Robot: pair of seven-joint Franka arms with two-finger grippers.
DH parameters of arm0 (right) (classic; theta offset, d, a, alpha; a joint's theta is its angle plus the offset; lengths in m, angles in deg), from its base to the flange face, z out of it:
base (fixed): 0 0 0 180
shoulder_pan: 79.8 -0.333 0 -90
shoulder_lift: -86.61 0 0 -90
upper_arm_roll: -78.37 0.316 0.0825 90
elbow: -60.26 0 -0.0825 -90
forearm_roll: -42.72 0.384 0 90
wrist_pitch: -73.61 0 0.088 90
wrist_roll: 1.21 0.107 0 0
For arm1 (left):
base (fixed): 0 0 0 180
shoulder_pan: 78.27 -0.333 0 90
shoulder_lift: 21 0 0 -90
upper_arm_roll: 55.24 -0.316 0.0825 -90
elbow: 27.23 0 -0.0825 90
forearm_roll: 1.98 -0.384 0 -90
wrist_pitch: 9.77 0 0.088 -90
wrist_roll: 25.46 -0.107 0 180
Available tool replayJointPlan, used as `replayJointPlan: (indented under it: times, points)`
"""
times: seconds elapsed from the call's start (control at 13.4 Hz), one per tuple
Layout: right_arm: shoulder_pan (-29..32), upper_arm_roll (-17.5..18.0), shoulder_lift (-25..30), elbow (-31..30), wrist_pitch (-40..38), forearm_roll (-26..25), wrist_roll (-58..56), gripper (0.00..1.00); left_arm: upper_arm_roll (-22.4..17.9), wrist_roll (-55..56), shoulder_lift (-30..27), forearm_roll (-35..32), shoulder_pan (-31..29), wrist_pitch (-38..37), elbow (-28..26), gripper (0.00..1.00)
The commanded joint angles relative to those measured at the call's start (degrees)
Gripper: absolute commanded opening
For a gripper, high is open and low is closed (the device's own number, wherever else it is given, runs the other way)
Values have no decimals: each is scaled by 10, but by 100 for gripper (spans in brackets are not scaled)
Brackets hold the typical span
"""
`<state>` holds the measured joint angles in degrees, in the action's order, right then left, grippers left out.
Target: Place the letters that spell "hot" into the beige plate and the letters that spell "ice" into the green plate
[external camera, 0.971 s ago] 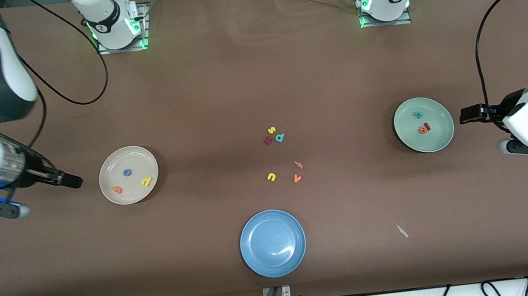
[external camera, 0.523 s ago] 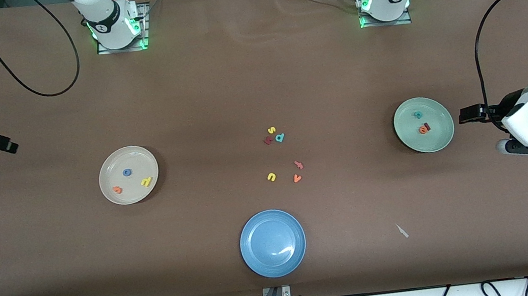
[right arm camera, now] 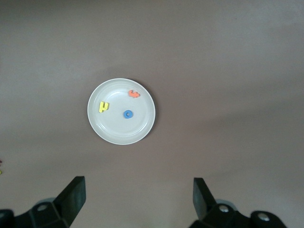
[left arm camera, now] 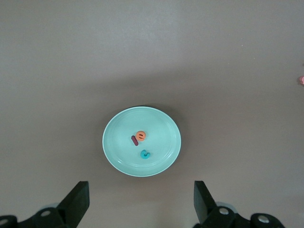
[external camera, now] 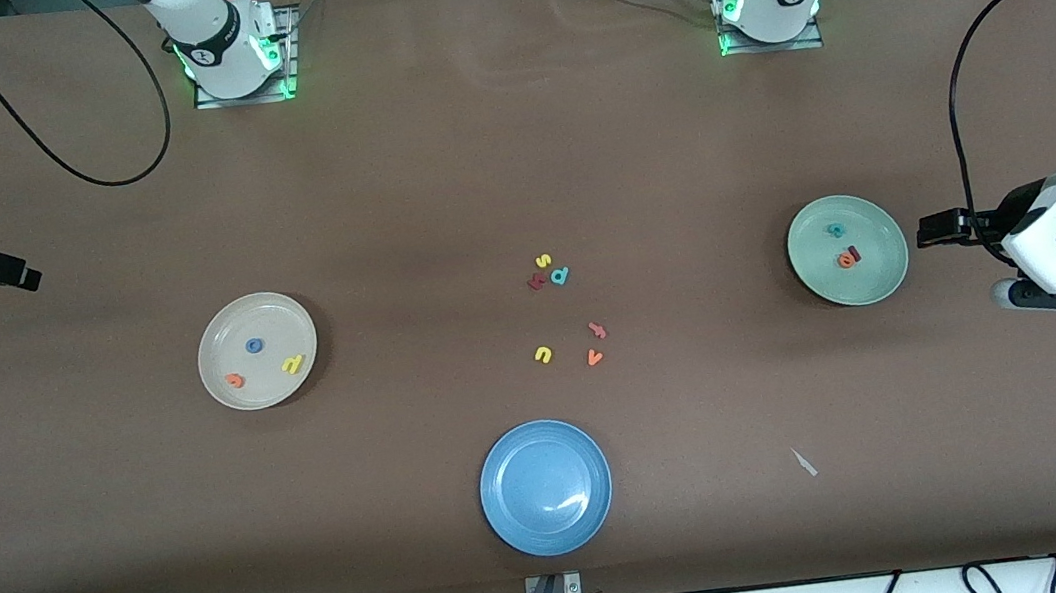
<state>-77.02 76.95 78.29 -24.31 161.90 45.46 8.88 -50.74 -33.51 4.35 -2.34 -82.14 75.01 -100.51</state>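
Already the sorting looked done: the round cream-beige plate [external camera: 257, 351] held the blue ring "o" [external camera: 254, 346], the yellow "h" [external camera: 294, 365] and the orange hooked "t" [external camera: 234, 380], and the round pale sage-green plate [external camera: 847, 249] held the teal "c" [external camera: 835, 230], the orange round "e" [external camera: 846, 260] and the dark red bar "i" [external camera: 853, 251]. The left claw [left arm camera: 141, 202] hung just beside the green plate toward the left arm's end of the brown worktop [external camera: 433, 177], jaws spread wide and holding nothing, the plate lying straight ahead of it. The right claw [right arm camera: 138, 198] was likewise wide open and empty, well apart from the beige plate, out at the right arm's end. I judged no letter called for a further reach. Compared with a second earlier, the right arm had pulled up and away from beside the beige plate; the left had barely shifted.
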Motion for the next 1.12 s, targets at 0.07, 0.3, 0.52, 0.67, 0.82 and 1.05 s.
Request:
replayJointPlan:
  times: [0.07,0.3,0.52,0.67,0.82,1.05]
  points:
    - [-6,-9,-5,13,-14,12,-9,100,-2,-13,-13,-14,1,4,-14,97]
    - [-8,-8,-11,12,-8,11,-10,100,-2,-13,-12,-14,1,4,-14,97]
    - [-15,-5,-16,12,-8,10,-11,100,-2,-13,-12,-14,1,4,-14,97]
    - [-21,-4,-25,13,-7,10,-12,100,-2,-13,-12,-14,1,4,-14,97]
    - [-24,-4,-25,13,-7,10,-12,100,-2,-13,-13,-14,1,4,-14,97]
    - [-24,-5,-25,13,-9,10,-13,100,-2,-13,-13,-14,1,4,-14,97]
